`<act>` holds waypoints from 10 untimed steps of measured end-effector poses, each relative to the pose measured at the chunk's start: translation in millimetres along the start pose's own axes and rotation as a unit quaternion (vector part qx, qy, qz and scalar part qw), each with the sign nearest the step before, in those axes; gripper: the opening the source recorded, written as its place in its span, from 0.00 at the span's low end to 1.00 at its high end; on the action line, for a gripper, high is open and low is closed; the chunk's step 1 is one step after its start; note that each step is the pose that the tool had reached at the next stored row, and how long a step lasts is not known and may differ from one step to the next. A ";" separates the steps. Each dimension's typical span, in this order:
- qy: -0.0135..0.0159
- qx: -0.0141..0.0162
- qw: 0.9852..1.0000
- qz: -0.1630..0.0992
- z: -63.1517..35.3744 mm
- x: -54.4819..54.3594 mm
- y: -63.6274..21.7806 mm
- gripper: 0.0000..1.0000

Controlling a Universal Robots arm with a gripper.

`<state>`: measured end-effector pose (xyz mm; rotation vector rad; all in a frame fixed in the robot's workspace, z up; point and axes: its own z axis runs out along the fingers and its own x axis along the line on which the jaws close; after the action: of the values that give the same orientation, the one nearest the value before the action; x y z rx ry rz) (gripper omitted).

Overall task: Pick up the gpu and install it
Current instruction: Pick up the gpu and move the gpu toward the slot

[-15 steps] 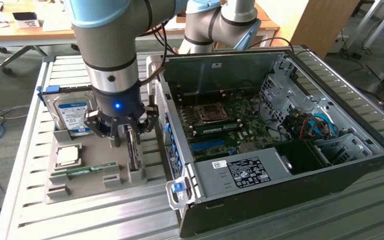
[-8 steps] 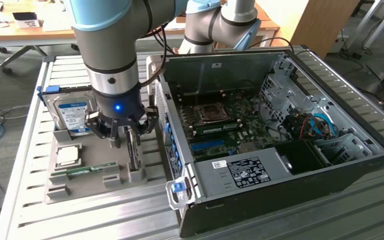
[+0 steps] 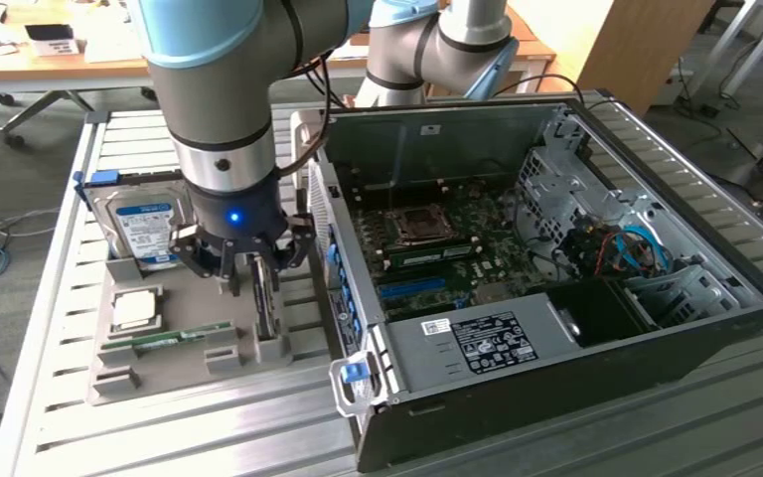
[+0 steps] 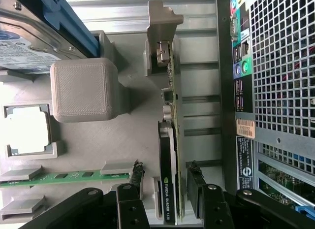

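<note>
Arm upright over the gray tray [image 3: 156, 376], gripper [image 3: 251, 288] astride the gpu [image 4: 170, 155].
The arm points straight down beside the open computer case [image 3: 554, 328]. Its fingers [image 4: 137, 175] stand released on either side of the gpu, which sits on edge in a tray slot. The card's label reads "NVIDIA QUADRO".
</note>
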<state>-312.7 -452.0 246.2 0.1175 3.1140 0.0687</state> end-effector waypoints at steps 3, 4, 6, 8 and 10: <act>0.000 0.000 1.000 0.000 1.5 0.0 -0.1 0.49; 0.000 0.000 1.000 0.000 1.9 0.0 -0.1 0.49; 0.000 0.000 1.000 0.000 2.9 0.1 -0.1 0.49; 0.000 0.000 1.000 0.000 3.9 0.1 -0.2 0.49; 0.000 0.000 1.000 0.000 4.4 0.1 -0.2 0.49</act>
<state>-312.7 -452.1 241.8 0.1175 3.1141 0.0684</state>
